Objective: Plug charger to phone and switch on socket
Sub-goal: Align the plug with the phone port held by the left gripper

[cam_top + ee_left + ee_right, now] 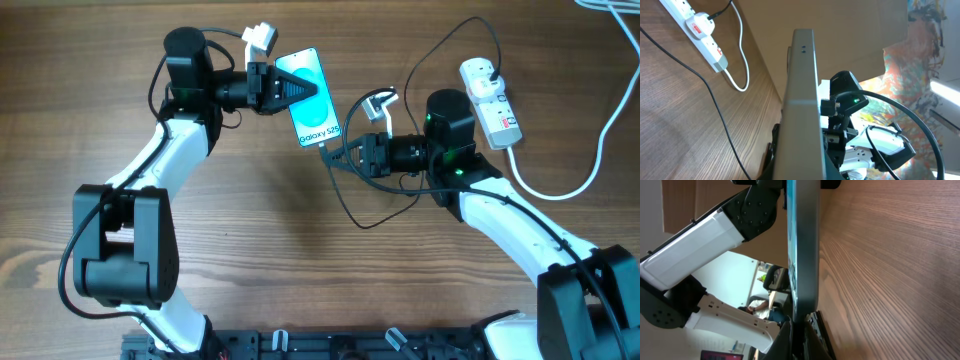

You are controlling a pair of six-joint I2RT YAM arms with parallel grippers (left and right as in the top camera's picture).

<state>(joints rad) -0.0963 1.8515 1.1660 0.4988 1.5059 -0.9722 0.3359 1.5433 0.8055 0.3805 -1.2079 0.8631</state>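
The phone has a blue-teal screen with "Galaxy S25" text and is held off the table. My left gripper is shut on its upper half. In the left wrist view the phone is edge-on between the fingers. My right gripper is shut on the charger's plug tip, right at the phone's lower end. The tip's metal end shows between the fingers and the phone, but I cannot tell if it is seated. The black charger cable runs to a white plug head in the socket.
The socket's thick white cord curves off to the right edge. Slack black cable loops on the wood below the phone. In the left wrist view the socket, cord and cable lie on the table.
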